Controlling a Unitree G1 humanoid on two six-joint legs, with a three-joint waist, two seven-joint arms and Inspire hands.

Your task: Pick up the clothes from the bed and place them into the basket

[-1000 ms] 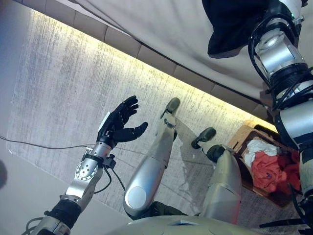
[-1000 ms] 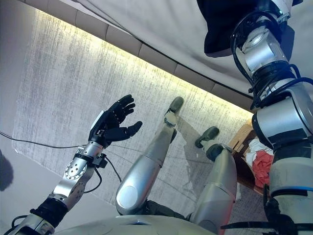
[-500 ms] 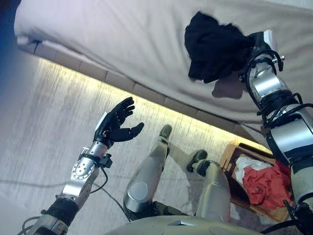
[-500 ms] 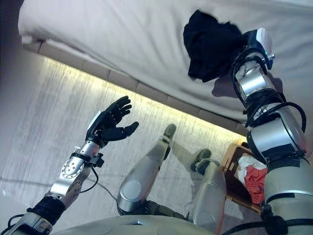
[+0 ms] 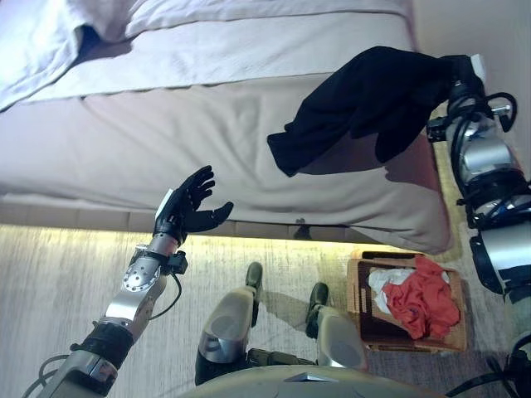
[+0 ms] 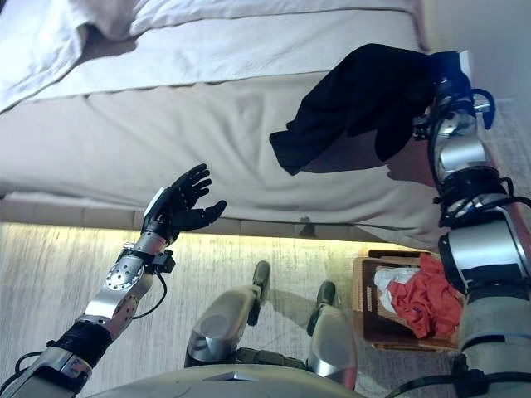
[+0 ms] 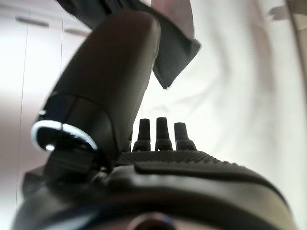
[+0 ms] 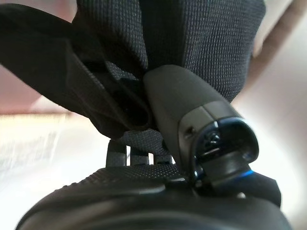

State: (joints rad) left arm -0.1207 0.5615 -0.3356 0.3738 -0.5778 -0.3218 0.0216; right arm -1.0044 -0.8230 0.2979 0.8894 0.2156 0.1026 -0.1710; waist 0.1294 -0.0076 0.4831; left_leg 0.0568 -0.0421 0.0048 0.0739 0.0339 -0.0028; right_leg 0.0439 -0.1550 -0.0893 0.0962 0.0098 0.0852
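Note:
A black garment (image 5: pixel 365 104) hangs in the air above the bed's (image 5: pixel 166 141) right end, held up by my right hand (image 5: pixel 462 73), whose fingers and thumb are curled into the cloth (image 8: pixel 144 62). The wicker basket (image 5: pixel 455 332) stands on the floor at the bed's foot, lower right, with a red garment (image 5: pixel 423 298) and a white one (image 5: pixel 383 278) in it. My left hand (image 5: pixel 189 207) is raised, open and empty, in front of the bed's side edge.
Rumpled white bedding (image 5: pixel 50 33) lies at the bed's far left. A lit strip runs under the bed frame (image 5: pixel 99 220). Pale carpet (image 5: pixel 50 290) covers the floor on my left.
The camera has swung up, bringing more of the bed into view. My right hand has lifted the black garment clear of the mattress, and it now hangs stretched out. The left hand keeps its open pose.

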